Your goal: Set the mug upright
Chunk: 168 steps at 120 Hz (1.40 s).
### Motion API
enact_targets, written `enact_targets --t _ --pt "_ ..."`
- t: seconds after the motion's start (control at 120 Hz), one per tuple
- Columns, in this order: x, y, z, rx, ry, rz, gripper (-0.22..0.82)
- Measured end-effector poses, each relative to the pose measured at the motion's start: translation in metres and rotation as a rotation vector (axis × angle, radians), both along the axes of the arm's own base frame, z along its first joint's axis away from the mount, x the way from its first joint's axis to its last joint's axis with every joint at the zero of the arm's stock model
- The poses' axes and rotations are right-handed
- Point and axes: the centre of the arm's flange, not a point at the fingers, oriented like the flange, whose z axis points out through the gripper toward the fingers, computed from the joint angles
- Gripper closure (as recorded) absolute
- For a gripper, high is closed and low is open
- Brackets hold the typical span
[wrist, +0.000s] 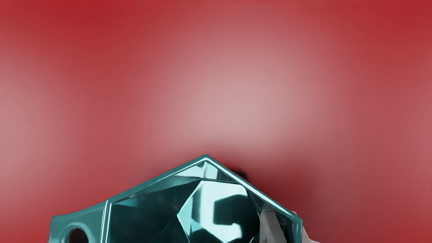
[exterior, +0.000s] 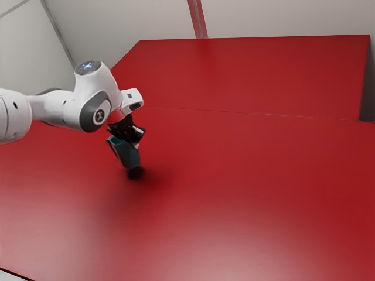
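A broad, glossy red tabletop (exterior: 252, 170) fills most of the exterior view, crossed by a thin seam (exterior: 252, 113) running from about ten o'clock to three o'clock. A pale sheen lies on it near five o'clock, and its far corners stand near eleven and two o'clock. Behind it rises a plain light-grey wall (exterior: 281, 17), with an upright red strip (exterior: 198, 17) at twelve o'clock and a dark corner line (exterior: 57, 32) toward ten o'clock. At eight o'clock the table's dark edge cuts across the view's corner.

The white-and-grey jointed robot arm (exterior: 64, 108) comes in from nine o'clock. Its black two-finger gripper (exterior: 128, 137) is clamped on the teal, glossy, angular-sided mug (exterior: 127, 154), one finger inside the opening and the other outside the wall. The mug is at nine o'clock in the exterior view, tilted, its mouth toward eleven o'clock and its base toward five, above a dark shadow (exterior: 135, 174). In the wrist view, its faceted inside and holed handle are visible against the red surface, which carries blurred pale reflections.
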Motion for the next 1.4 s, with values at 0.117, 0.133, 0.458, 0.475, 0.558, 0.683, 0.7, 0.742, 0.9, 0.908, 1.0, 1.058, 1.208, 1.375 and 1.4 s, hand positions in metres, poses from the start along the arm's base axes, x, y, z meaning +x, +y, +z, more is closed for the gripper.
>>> enact_targets --t 0.117,0.133,0.458,0.475,0.558,0.683,0.7,0.742,0.9,0.908,1.0,1.058,1.208,1.375,1.4 --pt "-0.001 -0.007 -0.007 -0.006 -0.032 0.010 0.79" --pt "-0.001 -0.007 -0.008 -0.008 -0.035 0.012 0.79" --pt "-0.004 -0.016 -0.035 -0.040 -0.028 0.066 0.79" --pt "-0.004 -0.016 -0.036 -0.041 -0.028 0.068 0.79" --pt "-0.004 -0.016 -0.041 -0.046 -0.024 0.081 0.79" --pt "-0.003 -0.015 -0.045 -0.052 -0.020 0.098 0.79" --pt "-0.003 -0.015 -0.046 -0.052 -0.020 0.100 0.79" --pt "-0.003 -0.015 -0.047 -0.053 -0.020 0.104 0.79" --pt "-0.002 -0.015 -0.046 -0.054 -0.018 0.114 0.63" --pt "-0.002 -0.015 -0.046 -0.054 -0.018 0.115 0.61" --pt "-0.002 -0.014 -0.042 -0.052 -0.023 0.116 0.41" --pt "-0.003 -0.014 -0.034 -0.049 -0.032 0.116 0.31" --pt "-0.004 -0.017 -0.011 -0.040 -0.059 0.112 0.15" --pt "0.001 -0.018 0.024 -0.036 -0.107 0.114 0.07" --pt "0.002 -0.018 0.030 -0.035 -0.111 0.115 0.06"
